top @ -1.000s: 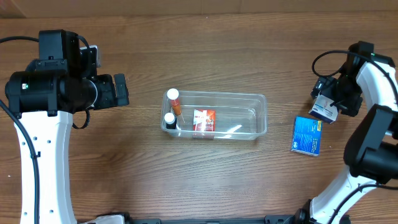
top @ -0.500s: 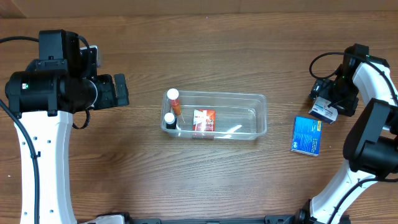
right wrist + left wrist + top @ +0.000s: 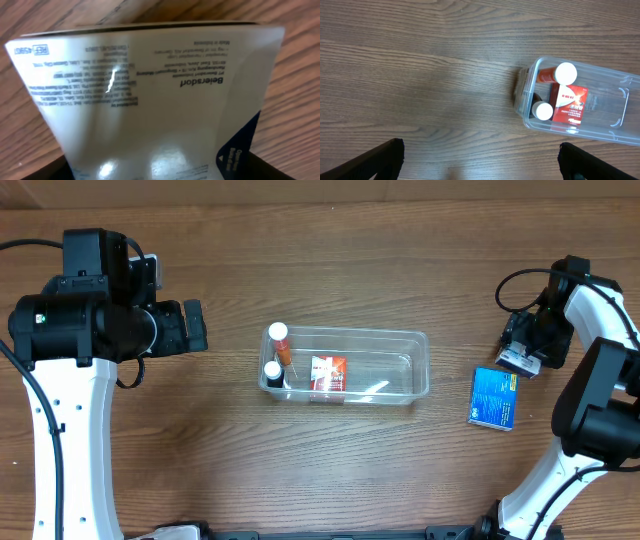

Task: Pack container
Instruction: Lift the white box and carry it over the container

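The clear plastic container (image 3: 415, 340) stands mid-table. It holds an orange bottle with a white cap (image 3: 279, 335), a dark bottle with a white cap (image 3: 272, 371) and a red-and-white box (image 3: 328, 372). It also shows in the left wrist view (image 3: 620, 107). My left gripper (image 3: 195, 325) is open and empty above bare table, left of the container (image 3: 480, 162). My right gripper (image 3: 522, 352) is at the far right, closing on a white box with a dark blue corner (image 3: 150, 95), which fills the right wrist view.
A blue box (image 3: 492, 398) lies flat on the table just below my right gripper, right of the container. The wooden table (image 3: 330, 470) spreads around. Black cables loop near the right arm (image 3: 515, 280).
My right gripper at the white box has moved slightly down. The left arm and the container have not moved.
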